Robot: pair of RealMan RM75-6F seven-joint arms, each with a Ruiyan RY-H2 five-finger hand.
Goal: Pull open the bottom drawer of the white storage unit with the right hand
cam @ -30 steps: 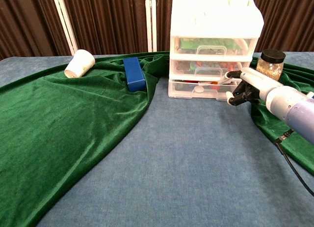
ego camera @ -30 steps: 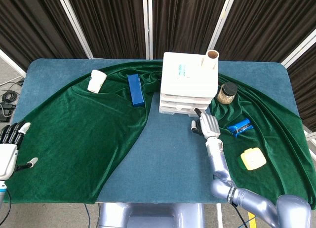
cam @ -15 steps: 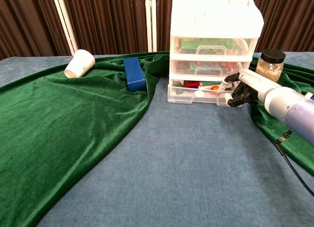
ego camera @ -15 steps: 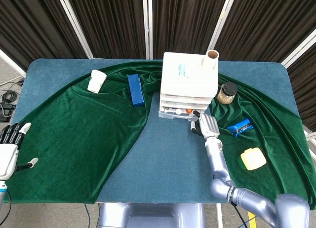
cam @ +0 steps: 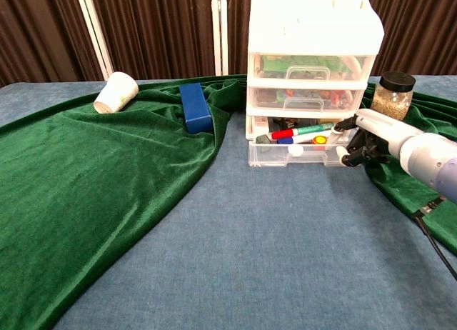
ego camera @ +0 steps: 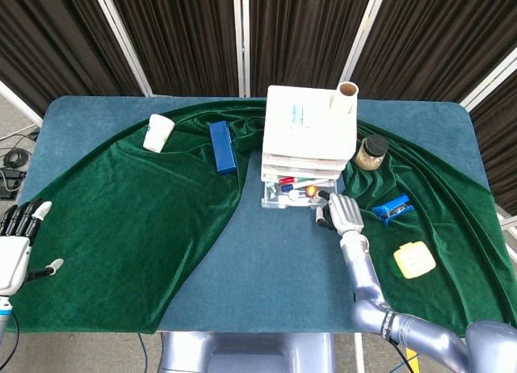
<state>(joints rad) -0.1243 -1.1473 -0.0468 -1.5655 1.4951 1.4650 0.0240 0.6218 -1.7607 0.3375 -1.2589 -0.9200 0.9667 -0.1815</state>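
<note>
The white storage unit stands at the back middle of the table. Its bottom drawer is partly pulled out towards me, showing markers and small coloured items inside. My right hand is at the drawer's right front corner, fingers curled on the drawer front. My left hand hangs at the table's near left edge with fingers apart and nothing in it; the chest view does not show it.
A green velvet cloth covers much of the table. A paper cup and a blue box lie left of the unit. A jar, blue packet and yellow case lie right. A cardboard tube stands on top.
The bottom drawer has slid out from shut to partly open, exposing its contents. My right hand has moved towards me with the drawer front. The left hand has not moved.
</note>
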